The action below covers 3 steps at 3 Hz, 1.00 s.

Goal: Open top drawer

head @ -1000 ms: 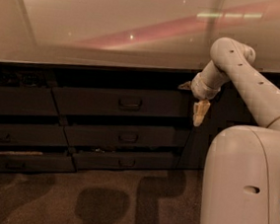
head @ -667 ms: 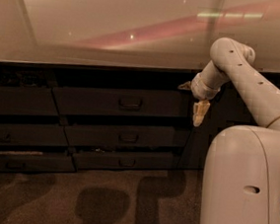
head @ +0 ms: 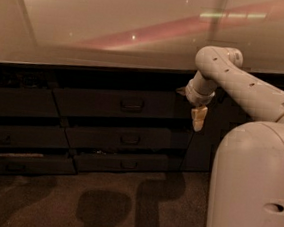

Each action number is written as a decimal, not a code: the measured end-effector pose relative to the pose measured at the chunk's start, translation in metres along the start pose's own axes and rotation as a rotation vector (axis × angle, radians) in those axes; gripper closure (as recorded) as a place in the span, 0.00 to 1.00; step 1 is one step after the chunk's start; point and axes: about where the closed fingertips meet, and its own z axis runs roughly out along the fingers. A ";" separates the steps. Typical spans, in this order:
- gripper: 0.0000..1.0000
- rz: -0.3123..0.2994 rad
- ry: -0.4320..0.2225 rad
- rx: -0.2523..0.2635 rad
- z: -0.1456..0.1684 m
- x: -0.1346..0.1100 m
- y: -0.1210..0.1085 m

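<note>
No text, label, brand, number or sign can be read anywhere. The dark front of the top drawer (head: 92, 103) is unmarked, as are the pale bench (head: 115, 27) top and the robot's cream arm (head: 250, 88). The end effector (head: 198, 120), pointing down at that drawer's right end, carries no lettering.

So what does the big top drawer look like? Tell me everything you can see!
The wide, dark grey top drawer sits just under the shiny pale countertop, above two narrower dark fronts. Its front is flat, with one small dark handle in the middle. No inside shows. The robot's pale claw hangs pointing down by its right end, away from the handle; I can't tell if it touches.
</note>
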 end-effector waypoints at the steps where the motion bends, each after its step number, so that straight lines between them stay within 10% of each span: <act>1: 0.00 -0.017 0.019 -0.034 0.013 0.001 0.015; 3: 0.00 -0.017 0.019 -0.034 0.011 0.002 0.014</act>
